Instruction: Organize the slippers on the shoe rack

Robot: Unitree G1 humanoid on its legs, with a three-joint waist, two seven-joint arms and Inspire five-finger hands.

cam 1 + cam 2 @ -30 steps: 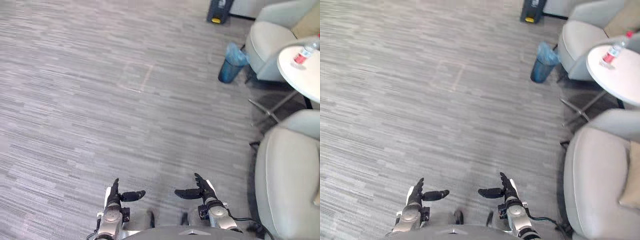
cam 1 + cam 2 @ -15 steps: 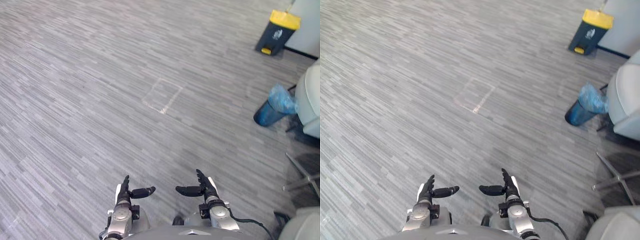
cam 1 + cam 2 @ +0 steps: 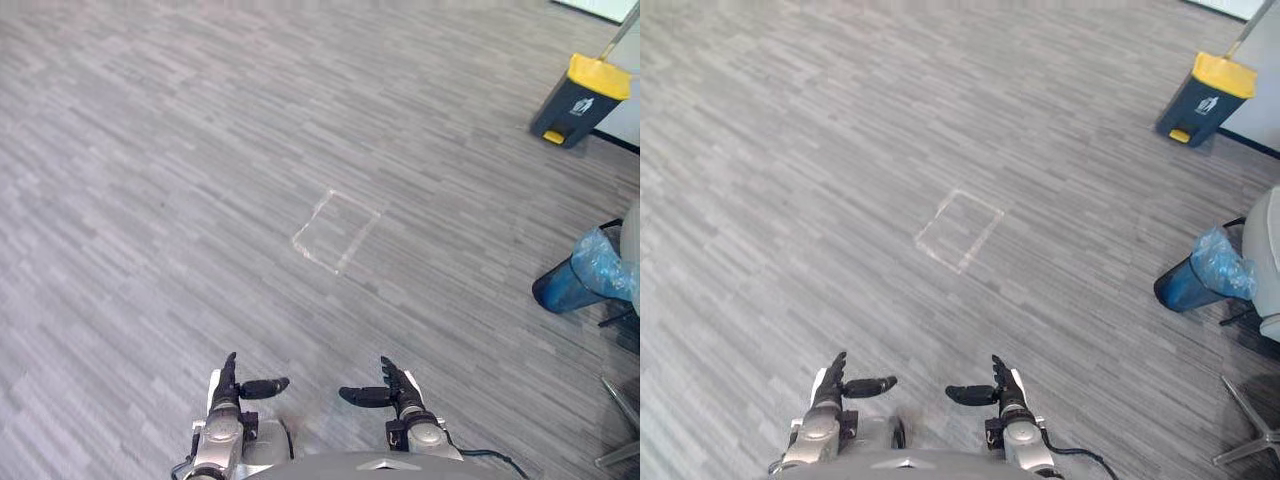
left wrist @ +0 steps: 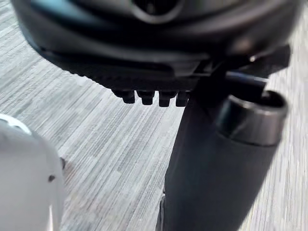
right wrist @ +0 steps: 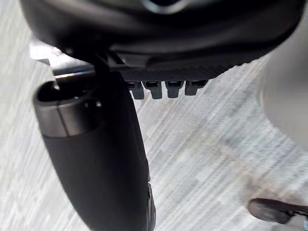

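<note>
The whole view is swung since a second ago, so the camera is taken to have moved, not the things. A dark bin with a yellow lid [image 3: 582,98] is now seen at the far right. A blue bin lined with a pale blue bag [image 3: 580,285] is set at the right edge of the grey plank-patterned floor [image 3: 180,200]. A pale taped square outline [image 3: 337,231] is seen mid-floor. The left hand [image 3: 228,393] and right hand [image 3: 402,397] are held as before, fingers straight, thumbs turned inward, nothing grasped. Where the slippers are cannot be told.
</note>
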